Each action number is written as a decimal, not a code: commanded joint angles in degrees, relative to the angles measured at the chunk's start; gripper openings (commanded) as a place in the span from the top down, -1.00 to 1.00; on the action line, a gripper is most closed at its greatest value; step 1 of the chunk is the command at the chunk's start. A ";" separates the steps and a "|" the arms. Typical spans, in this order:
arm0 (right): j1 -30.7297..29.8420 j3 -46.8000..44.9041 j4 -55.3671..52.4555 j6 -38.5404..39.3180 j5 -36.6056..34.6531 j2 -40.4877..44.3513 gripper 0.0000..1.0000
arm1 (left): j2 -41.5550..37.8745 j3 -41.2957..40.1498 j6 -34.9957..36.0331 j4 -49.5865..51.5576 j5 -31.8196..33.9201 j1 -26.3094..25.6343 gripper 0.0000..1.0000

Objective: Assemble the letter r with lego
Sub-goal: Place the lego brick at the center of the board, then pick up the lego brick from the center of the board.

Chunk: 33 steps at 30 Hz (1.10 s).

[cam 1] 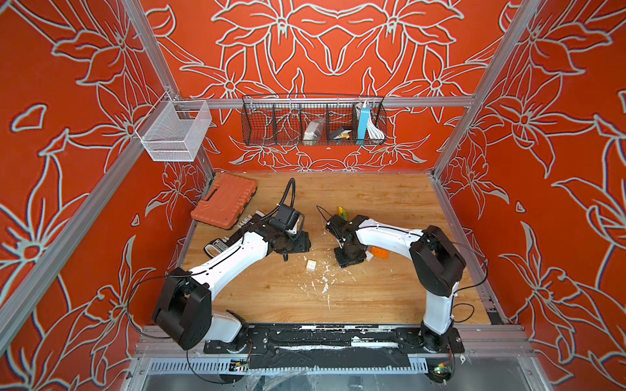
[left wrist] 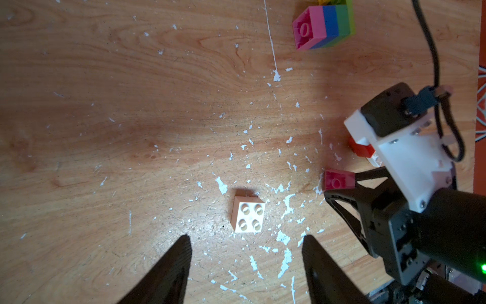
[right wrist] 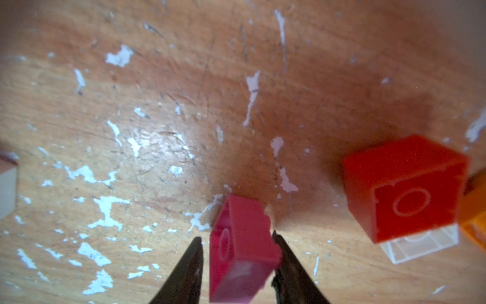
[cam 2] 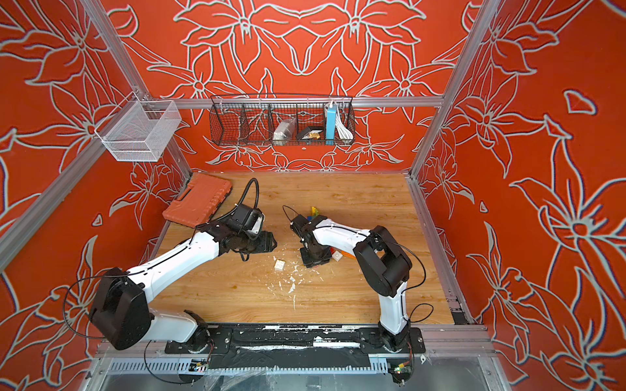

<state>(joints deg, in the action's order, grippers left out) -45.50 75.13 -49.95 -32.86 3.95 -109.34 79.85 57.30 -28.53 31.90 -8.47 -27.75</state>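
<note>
A pink lego brick (right wrist: 242, 244) lies tilted on the wooden table between the fingers of my right gripper (right wrist: 236, 235). One finger touches it and a gap shows at the other, so the jaws stand open. The same pink brick (left wrist: 338, 180) shows in the left wrist view. A white lego brick (left wrist: 248, 217) sits studs up just ahead of my open, empty left gripper (left wrist: 246, 237). A stack of pink, blue and green bricks (left wrist: 324, 26) lies farther back. Beside the right gripper, a red brick (right wrist: 405, 189) sits against a white one (right wrist: 420, 247), next to an orange brick (cam 1: 380, 252).
A ribbed orange case (cam 1: 225, 199) lies at the table's back left, behind the left arm. White flecks (cam 1: 323, 281) litter the table's middle. A black wire basket (cam 1: 313, 120) and a white mesh basket (cam 1: 174, 130) hang on the frame above.
</note>
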 commanded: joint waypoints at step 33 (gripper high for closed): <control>26.30 -30.12 15.85 -4.91 5.62 41.62 -0.03 | 25.89 19.24 -7.29 0.62 -0.23 -19.71 -0.36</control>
<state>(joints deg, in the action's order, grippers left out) -19.99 46.13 -32.99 -36.82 10.48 -68.58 103.81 75.07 -32.67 31.88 -8.91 -47.31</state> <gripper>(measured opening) 0.515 0.682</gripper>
